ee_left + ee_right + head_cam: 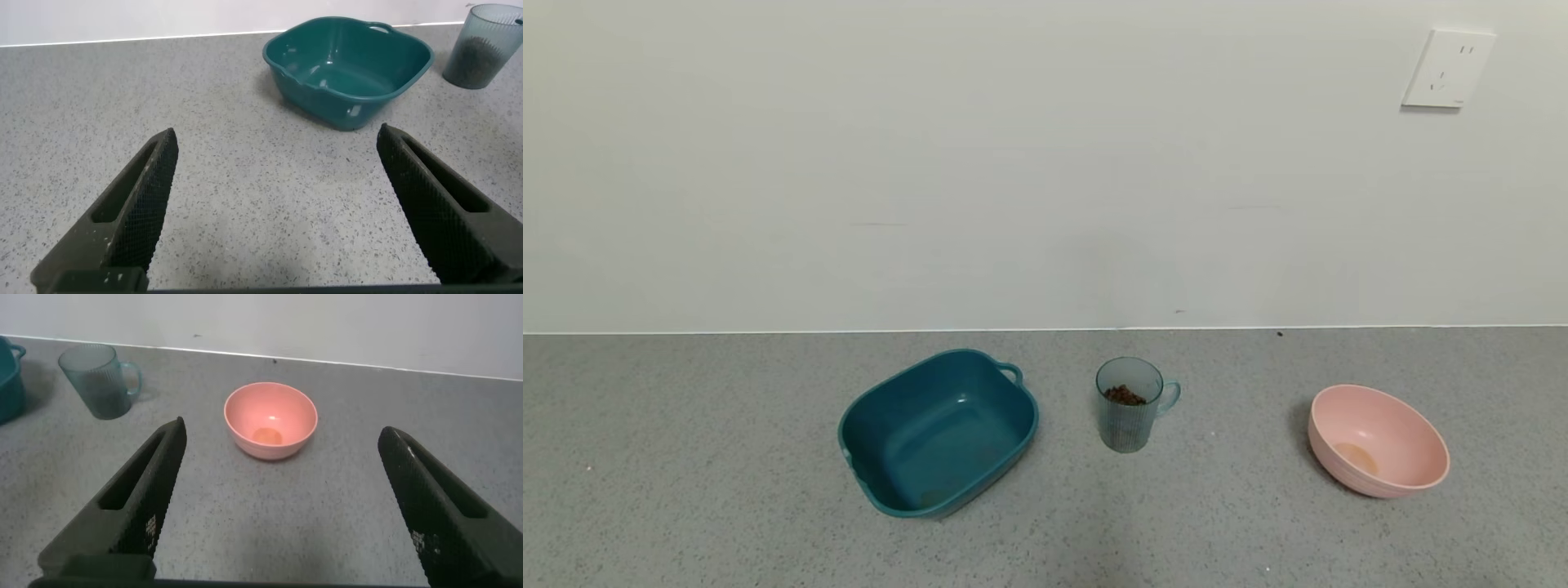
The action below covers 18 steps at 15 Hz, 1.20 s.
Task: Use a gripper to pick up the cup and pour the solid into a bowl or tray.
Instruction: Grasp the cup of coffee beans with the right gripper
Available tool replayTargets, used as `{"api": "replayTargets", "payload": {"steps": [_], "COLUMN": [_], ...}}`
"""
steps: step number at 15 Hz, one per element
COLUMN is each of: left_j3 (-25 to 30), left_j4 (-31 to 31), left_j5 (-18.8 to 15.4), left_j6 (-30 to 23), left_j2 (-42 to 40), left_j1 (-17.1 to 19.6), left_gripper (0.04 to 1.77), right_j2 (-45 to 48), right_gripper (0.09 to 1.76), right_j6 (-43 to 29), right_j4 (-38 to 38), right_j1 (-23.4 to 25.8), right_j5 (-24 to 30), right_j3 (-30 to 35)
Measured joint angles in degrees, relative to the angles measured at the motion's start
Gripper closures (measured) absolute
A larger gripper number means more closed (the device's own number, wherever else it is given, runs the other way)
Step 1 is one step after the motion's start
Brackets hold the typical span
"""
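The ribbed grey-teal cup (pixel 1128 405) stands upright on the grey counter, its loop handle pointing right, with dark brown bean-like pieces (pixel 1125 395) inside. The empty dark teal tub (pixel 938 430) sits just left of it. Neither arm shows in the head view. My left gripper (pixel 278 200) is open and empty over bare counter, well short of the tub (pixel 347 69) and the cup (pixel 482 45). My right gripper (pixel 282 502) is open and empty, short of the pink bowl, with the cup (pixel 98 380) farther off to one side.
A round pink bowl (pixel 1377 441) stands upright at the right of the counter; it also shows in the right wrist view (pixel 270 419). A white wall runs behind the counter, with a socket plate (pixel 1447 69) at upper right.
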<state>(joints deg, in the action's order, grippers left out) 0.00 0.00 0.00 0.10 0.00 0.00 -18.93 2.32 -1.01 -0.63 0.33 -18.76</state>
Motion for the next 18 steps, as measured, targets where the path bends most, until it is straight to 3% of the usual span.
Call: {"api": "replayTargets", "payload": {"steps": [5,10,18], "left_j3": [0.0,0.0,0.0], "left_j4": [0.0,0.0,0.0], "left_j5": [0.0,0.0,0.0], "left_j6": [0.0,0.0,-0.02], "left_j2": [0.0,0.0,0.0], "left_j1": [0.0,0.0,0.0], "left_gripper": [0.06,0.06,0.06], "right_j2": [-21.36,-41.84,-66.46], "right_gripper": [0.14,0.14,0.14], "right_j6": [-0.01,-0.12,-5.36], "right_j4": [2.46,13.54,30.7], "right_j1": [-2.63,-10.86,-32.07], "right_j5": [1.27,0.51,-11.98], "right_j3": [-10.26,-14.03,-14.69]}}
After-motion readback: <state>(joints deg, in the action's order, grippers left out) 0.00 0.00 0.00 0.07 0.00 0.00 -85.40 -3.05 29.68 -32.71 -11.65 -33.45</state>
